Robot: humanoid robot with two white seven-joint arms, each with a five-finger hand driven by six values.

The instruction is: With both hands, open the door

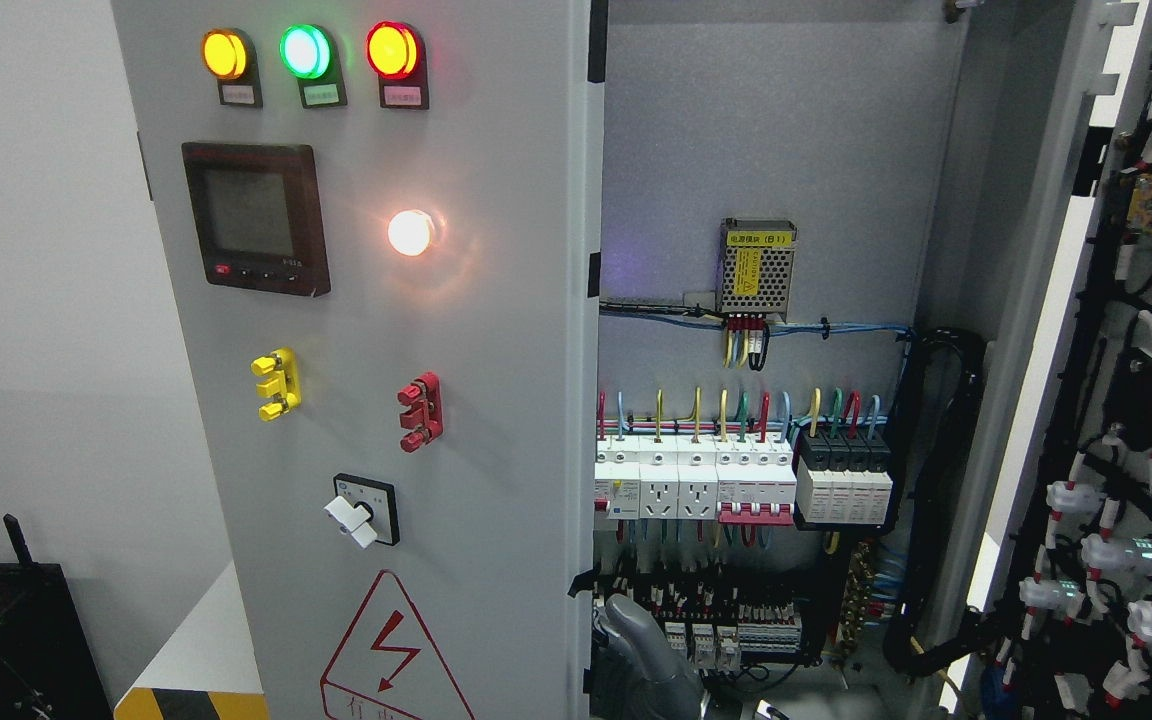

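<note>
The cabinet's left door (496, 330) is a grey panel with three lamps, a meter and switches. It stands swung a little outward, its free edge running down the middle of the view. The right door (1056, 330) is swung wide open at the right, with its wired inner side showing. A grey robot hand (641, 650) rises from the bottom edge just right of the left door's free edge, inside the opening. I cannot see from which side its arm comes in. Whether the hand touches the door edge is hidden.
Inside the cabinet are breakers and sockets (696, 485), a power supply (756, 268) and cable bundles (946, 480). White connectors (1116, 555) stick out from the right door. A black stand (26, 630) is at the lower left.
</note>
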